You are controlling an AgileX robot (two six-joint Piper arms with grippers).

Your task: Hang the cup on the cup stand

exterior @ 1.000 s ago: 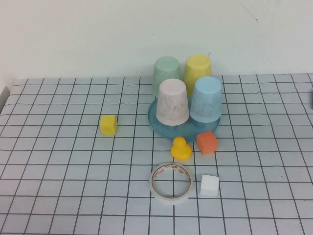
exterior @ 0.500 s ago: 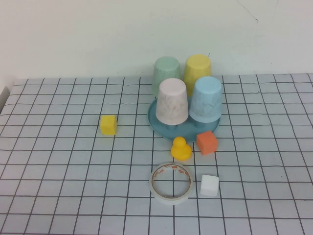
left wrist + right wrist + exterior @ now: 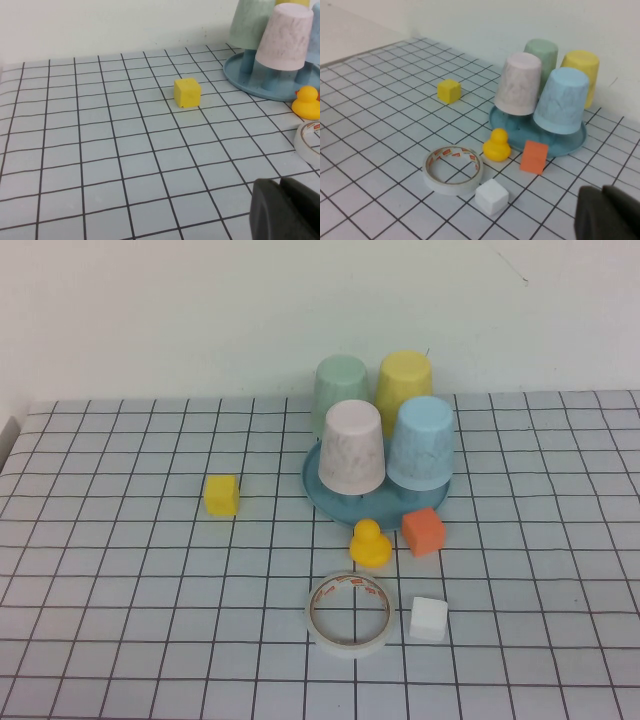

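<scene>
Pink cup: the pale pink speckled cup (image 3: 352, 448) hung upside down on the cup stand (image 3: 325, 492), at its front-left, tilted slightly outward; it also showed in the left wrist view (image 3: 285, 37) and the right wrist view (image 3: 518, 84).
Cup stand: the teal dish-like base sat near the table's far edge, carrying four inverted cups.
Other cups: a light blue cup (image 3: 421, 443) hung beside the pink one, with a mint green cup (image 3: 339, 386) and a yellow cup (image 3: 404, 379) behind.
Nearby items: a rubber duck (image 3: 370, 543) and an orange block (image 3: 424, 531) lay just in front of the base; a tape roll (image 3: 349, 614) and a white cube (image 3: 428, 619) lay nearer the robot; a yellow cube (image 3: 221, 494) sat apart on the left.
Left gripper: the left gripper (image 3: 285, 210) was pressed together, high over the grid-lined table (image 3: 120, 590), well apart from the stand.
Right gripper: the right gripper (image 3: 607, 212) was likewise closed on nothing, away from the cups.
</scene>
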